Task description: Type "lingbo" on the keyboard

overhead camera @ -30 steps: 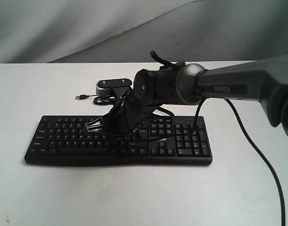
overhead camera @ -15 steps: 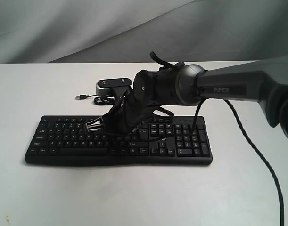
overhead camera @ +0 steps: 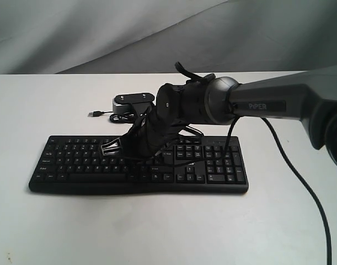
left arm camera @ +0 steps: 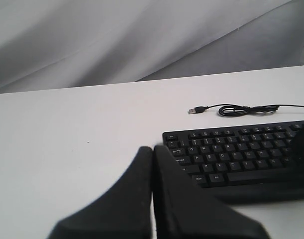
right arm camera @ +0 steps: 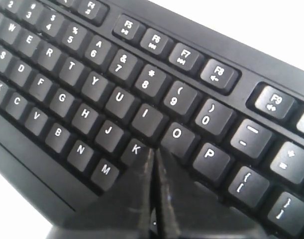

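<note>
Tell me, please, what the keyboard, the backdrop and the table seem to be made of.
The keyboard looks like black plastic, matte with a slight sheen on the keycaps. The backdrop seems grey cloth: it hangs in soft folds. The table is smooth matte white; laminate or painted board, I cannot tell.

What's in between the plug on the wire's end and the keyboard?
Nothing, only bare white table. In the left wrist view the USB plug lies apart from the keyboard.
</note>
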Robot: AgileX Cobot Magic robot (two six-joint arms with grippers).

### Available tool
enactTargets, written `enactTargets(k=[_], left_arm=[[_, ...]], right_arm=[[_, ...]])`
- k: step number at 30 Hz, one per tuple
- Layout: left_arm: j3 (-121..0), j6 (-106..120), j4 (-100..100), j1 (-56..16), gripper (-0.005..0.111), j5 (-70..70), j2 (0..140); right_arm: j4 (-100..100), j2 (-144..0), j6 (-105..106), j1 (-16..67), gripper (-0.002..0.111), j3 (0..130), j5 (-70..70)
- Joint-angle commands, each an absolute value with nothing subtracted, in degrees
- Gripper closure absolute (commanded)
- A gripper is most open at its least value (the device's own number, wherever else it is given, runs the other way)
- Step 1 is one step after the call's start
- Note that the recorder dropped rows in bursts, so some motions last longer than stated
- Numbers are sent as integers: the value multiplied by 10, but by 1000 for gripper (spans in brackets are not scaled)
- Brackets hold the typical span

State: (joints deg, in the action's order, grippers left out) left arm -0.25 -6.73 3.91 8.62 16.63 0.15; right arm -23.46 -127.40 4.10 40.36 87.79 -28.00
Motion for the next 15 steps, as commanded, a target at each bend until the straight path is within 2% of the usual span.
enactTargets(k=[1, 15], left_arm=[[0, -70, 34, 87, 106, 164, 0], [0, -70, 34, 87, 106, 164, 0]], right_arm=[[-229, -1277, 43, 400, 108, 881, -283], [-232, -1242, 54, 400, 108, 888, -252]])
